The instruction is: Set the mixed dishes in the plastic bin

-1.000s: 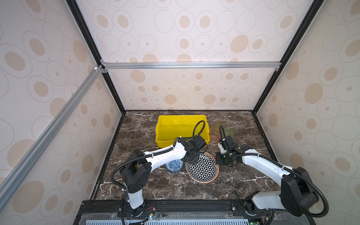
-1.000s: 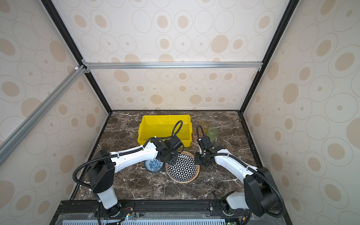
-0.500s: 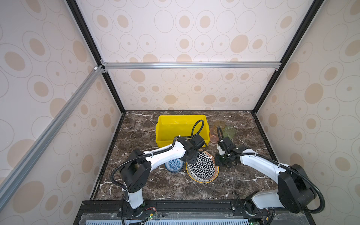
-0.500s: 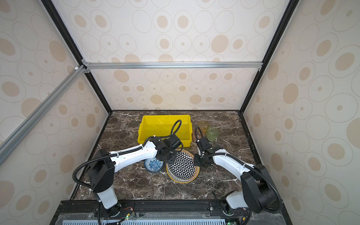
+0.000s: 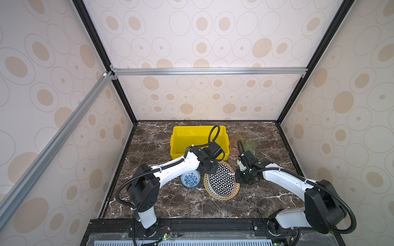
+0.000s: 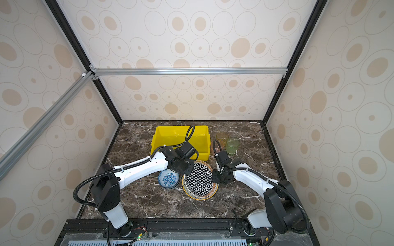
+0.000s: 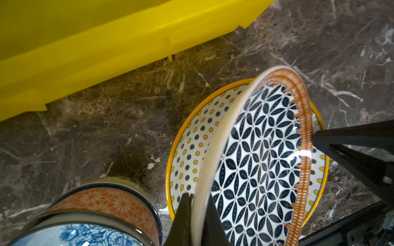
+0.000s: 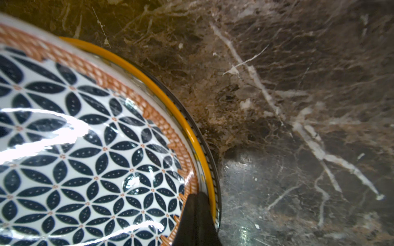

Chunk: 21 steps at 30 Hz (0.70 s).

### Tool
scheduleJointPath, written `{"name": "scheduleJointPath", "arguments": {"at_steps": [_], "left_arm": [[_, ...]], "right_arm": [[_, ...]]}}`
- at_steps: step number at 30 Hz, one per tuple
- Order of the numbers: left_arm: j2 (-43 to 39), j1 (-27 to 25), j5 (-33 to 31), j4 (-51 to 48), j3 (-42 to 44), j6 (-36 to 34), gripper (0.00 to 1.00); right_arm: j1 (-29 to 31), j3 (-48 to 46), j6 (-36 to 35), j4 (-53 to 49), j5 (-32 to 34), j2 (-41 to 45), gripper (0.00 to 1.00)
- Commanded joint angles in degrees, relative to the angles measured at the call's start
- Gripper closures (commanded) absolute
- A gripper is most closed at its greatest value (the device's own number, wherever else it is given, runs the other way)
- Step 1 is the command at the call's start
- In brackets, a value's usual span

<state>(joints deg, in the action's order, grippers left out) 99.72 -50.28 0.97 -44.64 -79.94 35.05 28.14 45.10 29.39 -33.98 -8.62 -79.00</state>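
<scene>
the geometric plate (image 5: pixel 222 180), black and white with an orange striped rim, is seen at lower centre in both top views. it lies tilted on a dotted plate (image 7: pixel 191 138) with a yellow edge, and both rest on the marble table (image 5: pixel 170 202).

one change is noted. the left tool (image 7: pixel 196 196) was half open a second ago and is now pinched narrow on the geometric plate's rim, with a finger on each side of it in the left wrist view. the grasp is judged to be made, so a lift toward the bin is expected next.

the right tool (image 8: pixel 197 196) is shut and holds nothing. its tip is set at the plate's opposite rim, by the yellow edge, seemingly as a brace.

the plastic bin (image 5: pixel 177 140), bright yellow, stands just above the plates in the frame. no dish is visible inside it, though part is hidden by the left arm.

a blue-floral bowl (image 5: pixel 190 179) sits just left of the plates. a pink cup (image 5: pixel 234 147), an amber cup (image 5: pixel 239 135) and a green cup (image 5: pixel 251 143) are grouped right of the bin.
</scene>
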Motion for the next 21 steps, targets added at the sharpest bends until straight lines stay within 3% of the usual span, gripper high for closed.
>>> {"name": "scheduleJointPath", "arguments": {"at_steps": [1,9,18,21], "left_arm": [[0.67,-0.29,-0.9,-2.43,1.09,-0.77,1.0],[-1.74,0.33,-2.01,-2.17,2.92,-0.24,1.0],[-6.06,1.94,-1.96,-0.07,4.62,-0.07,1.0],[-7.1,2.19,-2.79,-0.36,4.62,0.02,1.0]], "right_arm": [[0.42,-1.16,0.59,-2.37,0.54,-0.19,0.99],[0.42,0.17,0.55,-2.87,0.54,1.95,0.96],[0.42,4.06,-0.13,-5.05,2.82,8.08,0.81],[0.47,5.01,-0.93,-5.37,3.0,10.27,0.72]]}}
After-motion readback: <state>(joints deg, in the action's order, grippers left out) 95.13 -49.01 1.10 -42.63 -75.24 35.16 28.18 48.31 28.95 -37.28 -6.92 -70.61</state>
